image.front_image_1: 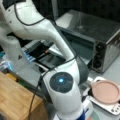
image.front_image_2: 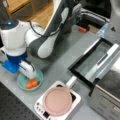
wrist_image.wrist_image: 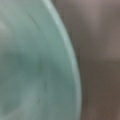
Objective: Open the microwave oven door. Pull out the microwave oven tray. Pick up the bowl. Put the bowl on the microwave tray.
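The teal bowl [image.front_image_2: 23, 81] rests on the grey table at a front view's lower left, with an orange piece of food [image.front_image_2: 32, 83] inside. My gripper [image.front_image_2: 28, 73] points down onto the bowl's rim, its white finger [image.front_image_2: 27, 70] touching it. In the wrist view the bowl's inside [wrist_image.wrist_image: 32, 65] is very close and takes up the left side. In both front views the microwave oven [image.front_image_1: 100, 32] [image.front_image_2: 107, 100] stands with its door [image.front_image_2: 75, 67] folded down flat. A dark tray [image.front_image_2: 93, 58] juts out over the door.
A pink pan [image.front_image_2: 57, 101] [image.front_image_1: 105, 91] lies on a white induction cooker just right of the bowl, near the oven's front. My arm's white links [image.front_image_1: 60, 82] fill the table's left. A wooden surface [image.front_image_1: 15, 100] borders the table.
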You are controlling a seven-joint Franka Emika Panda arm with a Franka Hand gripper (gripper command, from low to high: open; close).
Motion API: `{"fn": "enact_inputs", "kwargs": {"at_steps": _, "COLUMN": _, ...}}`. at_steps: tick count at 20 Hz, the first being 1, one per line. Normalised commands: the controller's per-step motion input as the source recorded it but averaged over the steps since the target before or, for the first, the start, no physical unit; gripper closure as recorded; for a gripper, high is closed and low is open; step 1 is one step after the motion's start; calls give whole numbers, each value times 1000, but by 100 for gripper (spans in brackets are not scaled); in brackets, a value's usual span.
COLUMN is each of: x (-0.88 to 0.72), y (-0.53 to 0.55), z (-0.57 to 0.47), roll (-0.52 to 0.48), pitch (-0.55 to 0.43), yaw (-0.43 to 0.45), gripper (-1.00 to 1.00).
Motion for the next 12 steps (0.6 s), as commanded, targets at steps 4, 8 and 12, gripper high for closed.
{"fn": "enact_inputs", "kwargs": {"at_steps": 4, "x": -63, "y": -96, "z": -170, "roll": 232, "pitch": -178, "yaw": 23, "gripper": -100}}
{"fn": "enact_inputs", "kwargs": {"at_steps": 8, "x": -59, "y": -104, "z": -180, "roll": 177, "pitch": -192, "yaw": 20, "gripper": -100}}
{"fn": "enact_inputs", "kwargs": {"at_steps": 12, "x": -54, "y": -81, "z": -168, "roll": 170, "pitch": -197, "yaw": 10, "gripper": 100}}
